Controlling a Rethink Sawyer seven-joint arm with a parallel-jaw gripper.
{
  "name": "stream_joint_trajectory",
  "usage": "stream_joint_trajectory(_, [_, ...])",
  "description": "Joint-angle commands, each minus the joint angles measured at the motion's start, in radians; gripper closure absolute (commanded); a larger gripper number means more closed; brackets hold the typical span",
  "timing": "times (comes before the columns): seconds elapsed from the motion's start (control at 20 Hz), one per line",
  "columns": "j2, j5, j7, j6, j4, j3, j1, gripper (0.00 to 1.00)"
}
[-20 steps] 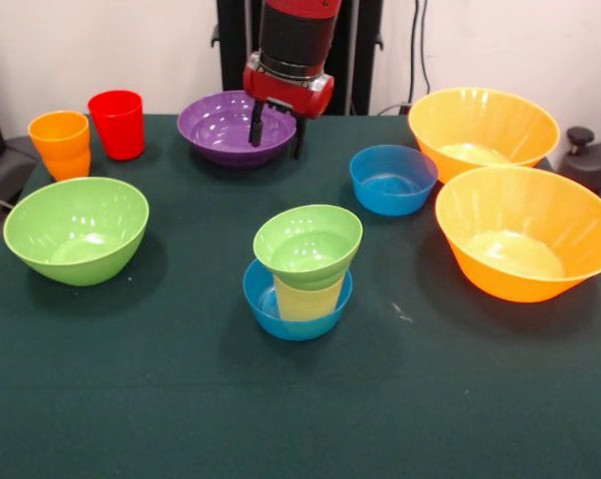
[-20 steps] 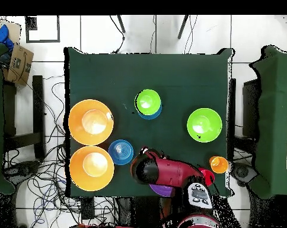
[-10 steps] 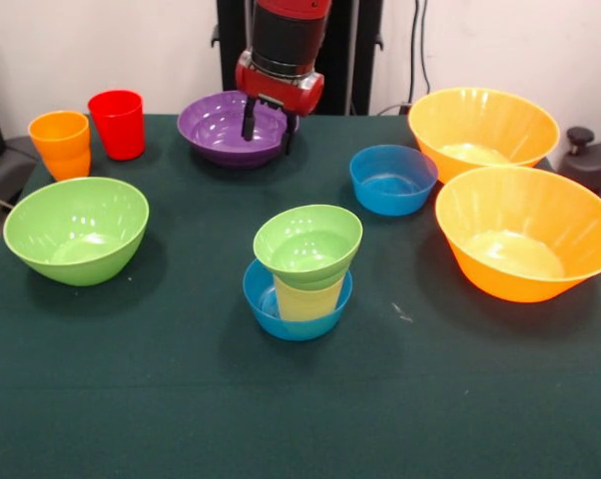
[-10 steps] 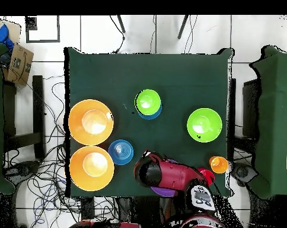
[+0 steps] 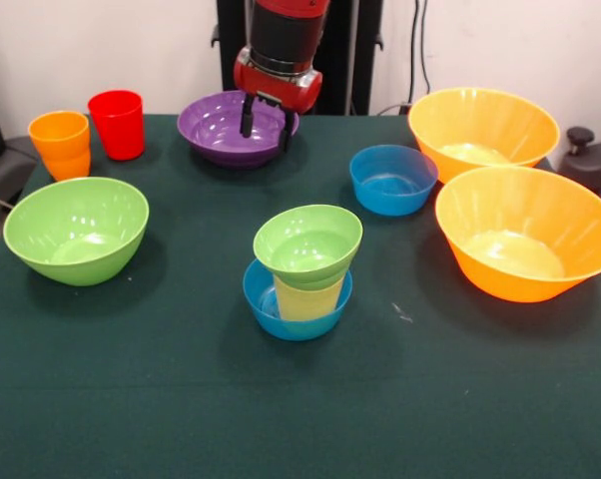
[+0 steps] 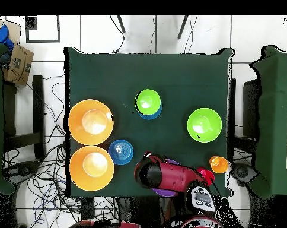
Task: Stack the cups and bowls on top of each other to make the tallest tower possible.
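Front view, with the tower (image 5: 302, 269) as landmark: the green table (image 5: 181, 399) carries everything. Two orange bowls sit to the tower's right, the nearer one (image 5: 525, 235) level with it, the farther one (image 5: 483, 128) behind that and touching or nearly touching it. A large green bowl (image 5: 76, 230) lies well to the tower's left. The purple bowl (image 5: 233, 128) stands behind the tower at the far edge, slightly left. A lone blue bowl (image 5: 392, 180) sits behind and to the right, between the tower and the farther orange bowl.

The tower itself is a small blue bowl at the bottom, a yellow cup (image 5: 306, 297) standing in it, and a small green bowl (image 5: 307, 242) tilted on the cup.

The arm (image 5: 284, 45) comes down over the purple bowl; its gripper (image 5: 263, 122) has two dark fingers spread apart, empty, one tip over the bowl's inside, the other at its right rim.

A red cup (image 5: 117, 124) and an orange cup (image 5: 61, 144) stand side by side far left and behind.
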Motion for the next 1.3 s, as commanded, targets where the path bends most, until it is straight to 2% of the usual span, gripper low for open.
stream_joint_trajectory(0.05, [0.005,0.003,0.123,-0.006,0.038,0.069,0.014,0.0])
stream_joint_trajectory(0.65, [0.011,0.0,0.119,-0.016,0.035,0.072,0.009,0.0])
stream_joint_trajectory(1.05, [0.047,-0.012,0.149,-0.104,0.063,0.051,0.022,0.0])
stream_joint_trajectory(1.3, [0.117,-0.036,0.151,-0.2,0.07,0.045,-0.004,0.0])
